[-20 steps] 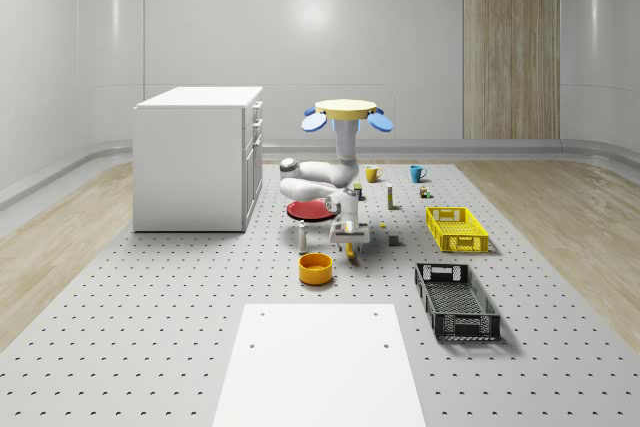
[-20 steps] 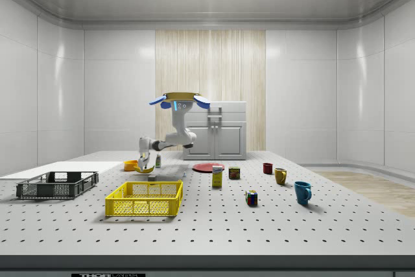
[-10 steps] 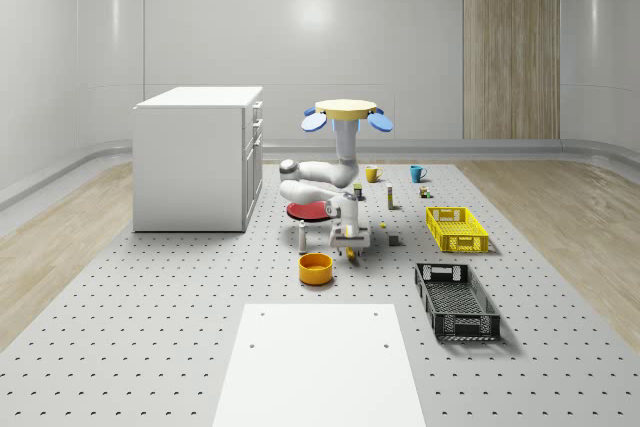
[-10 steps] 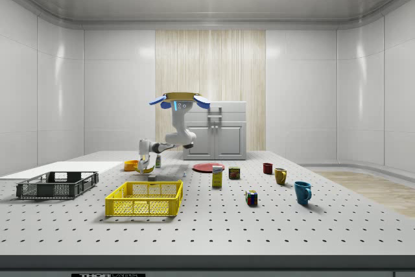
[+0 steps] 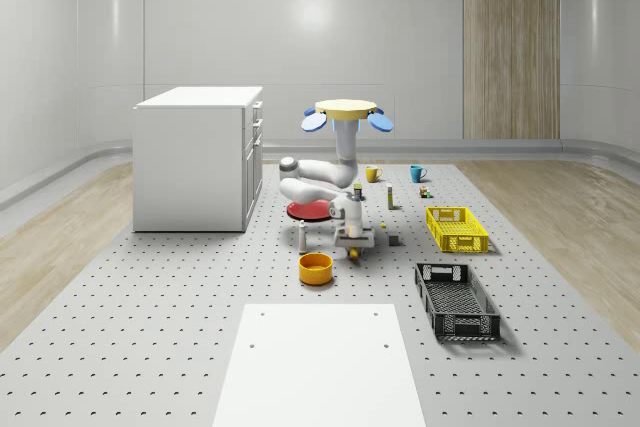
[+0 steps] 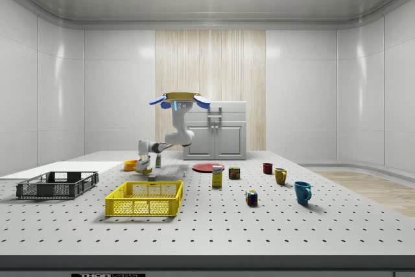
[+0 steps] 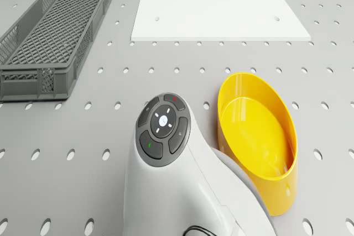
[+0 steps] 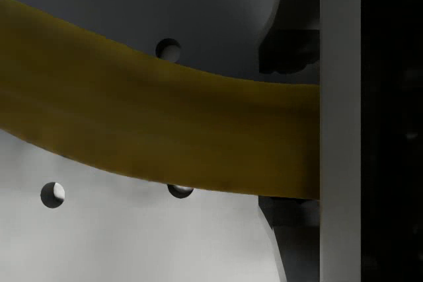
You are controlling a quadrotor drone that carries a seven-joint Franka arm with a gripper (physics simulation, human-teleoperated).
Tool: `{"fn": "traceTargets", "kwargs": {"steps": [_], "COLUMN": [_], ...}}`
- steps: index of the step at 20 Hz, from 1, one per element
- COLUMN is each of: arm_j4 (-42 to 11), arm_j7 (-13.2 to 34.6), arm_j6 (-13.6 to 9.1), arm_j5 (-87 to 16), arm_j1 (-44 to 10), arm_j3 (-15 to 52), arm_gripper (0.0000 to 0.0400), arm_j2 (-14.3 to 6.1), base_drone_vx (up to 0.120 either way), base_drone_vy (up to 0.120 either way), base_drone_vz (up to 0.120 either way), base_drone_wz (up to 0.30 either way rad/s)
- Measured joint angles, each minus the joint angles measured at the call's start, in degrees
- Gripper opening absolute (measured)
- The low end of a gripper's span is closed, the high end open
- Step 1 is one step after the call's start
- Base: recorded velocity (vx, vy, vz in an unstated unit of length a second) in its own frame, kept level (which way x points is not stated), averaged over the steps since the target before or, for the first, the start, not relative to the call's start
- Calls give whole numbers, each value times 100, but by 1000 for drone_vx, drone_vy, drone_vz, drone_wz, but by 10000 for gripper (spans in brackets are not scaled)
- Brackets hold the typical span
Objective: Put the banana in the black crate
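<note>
The yellow banana [image 8: 165, 137] lies on the perforated table and stretches across the wrist view, very close under the camera. My gripper [image 5: 353, 245] points straight down onto it at table level, beside the orange bowl [image 5: 315, 267]. In the side view the gripper [image 6: 148, 168] hangs low, just above the table. The drone [image 5: 347, 112] hovers above the middle of the table, its white arm [image 7: 163, 131] bent down toward the whole-scene view's front. The black crate [image 5: 457, 300] stands apart, at the whole-scene view's front right of the gripper, and holds nothing.
A yellow crate [image 5: 457, 228] stands behind the black one. A white bottle [image 5: 302, 237] and a red plate [image 5: 308, 209] sit close to the arm. A white cabinet [image 5: 198, 157] rises at the left, mugs [image 5: 418, 173] stand farther back, and a white sheet [image 5: 325, 362] lies in front.
The arm has barely moved the gripper, which sits just over the banana on the table. The drone has kept its place, and the banana still lies where it was.
</note>
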Motion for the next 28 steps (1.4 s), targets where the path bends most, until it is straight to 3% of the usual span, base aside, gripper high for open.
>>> {"fn": "traceTargets", "kwargs": {"steps": [5,11,15,28], "arm_j4": [29,-46,-128,-198], "arm_j7": [-784,-1201,-1226,-875], "arm_j6": [60,-87,-239,-427], "arm_j5": [-476,-461,-236,-10], "arm_j1": [276,537,665,774], "arm_j3": [-260,-90,201,496], "arm_gripper": [197,198,201,201], "arm_j2": [3,82,135,231], "base_drone_vx": [0,0,10,120], "base_drone_vy": [0,0,10,120], "base_drone_vz": [0,0,80,120], "base_drone_wz": [0,0,0,0]}}
